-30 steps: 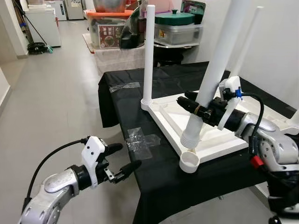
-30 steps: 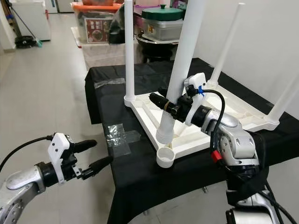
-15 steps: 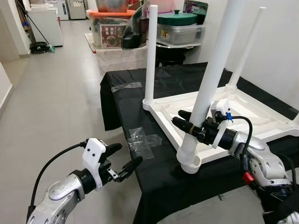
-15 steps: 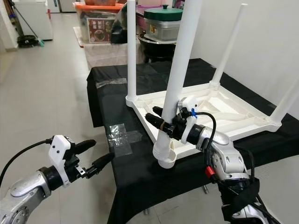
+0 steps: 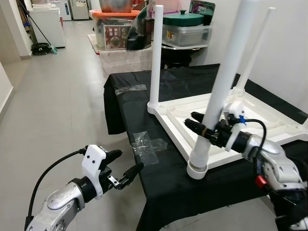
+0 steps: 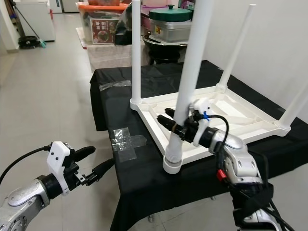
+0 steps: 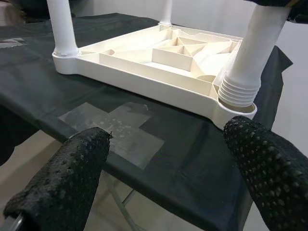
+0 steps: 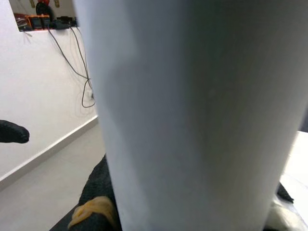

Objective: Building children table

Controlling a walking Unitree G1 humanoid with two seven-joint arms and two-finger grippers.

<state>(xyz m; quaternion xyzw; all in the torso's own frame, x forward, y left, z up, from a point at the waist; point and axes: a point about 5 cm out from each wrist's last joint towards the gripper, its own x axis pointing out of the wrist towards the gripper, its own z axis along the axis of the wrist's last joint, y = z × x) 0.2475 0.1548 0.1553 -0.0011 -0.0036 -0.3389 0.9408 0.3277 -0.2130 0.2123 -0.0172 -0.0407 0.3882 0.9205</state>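
white tabletop (image 5: 250,126) lies upside down on the black-draped bench (image 5: 159,168), ribbed underside up. far-left leg (image 5: 155,57) stands in its corner socket, far-right leg (image 5: 253,50) too, and a piece of a fourth leg (image 6: 296,108) shows at the right edge, so three corners look done. last one is the near leg (image 5: 219,103): its ribbed lower end sits in the near corner socket (image 5: 196,171), but ribs are visible above the rim in the left wrist view, so i'd judge it started, not fully seated. right pincer (image 5: 202,129) is clamped on that leg low down, one finger either side of the tube, holding it a bit tilted off vertical. left pincer (image 5: 126,166) is off the near-left bench edge, over the floor, fingers spread wide with nothing between them, aimed at the socket corner. clear tape patch (image 5: 147,144) on the cloth sits just left of the tabletop. remaining as i read it: push or twist the near leg home, check the others, flip the table upright.
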